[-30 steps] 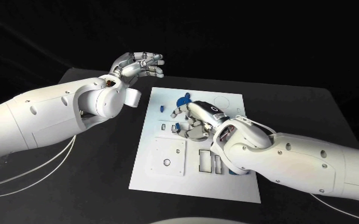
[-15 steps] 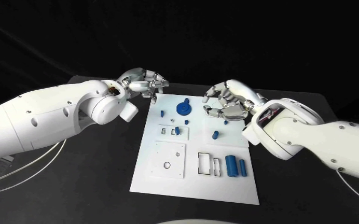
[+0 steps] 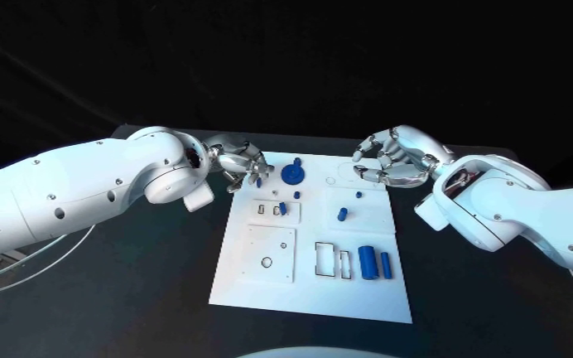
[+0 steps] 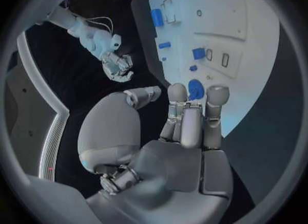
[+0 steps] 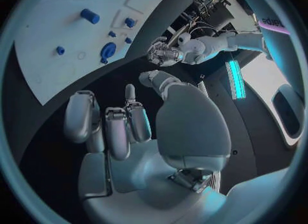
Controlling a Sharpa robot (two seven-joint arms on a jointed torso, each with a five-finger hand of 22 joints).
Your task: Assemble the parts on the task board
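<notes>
Over the last second we saw the right hand [image 3: 394,163] lift off the board [image 3: 269,283] to its far right corner, fingers curled on nothing, uncovering the parts [image 3: 369,262]; we judged one placement finished. The left hand [image 3: 239,167] moved to the far left edge, also curled and empty. Its wrist view showed the disc [image 4: 195,88] just past its fingertips [image 4: 177,91].

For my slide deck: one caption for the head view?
Both hands, left and right, hover empty at the far corners of the white task board bearing blue parts.
</notes>
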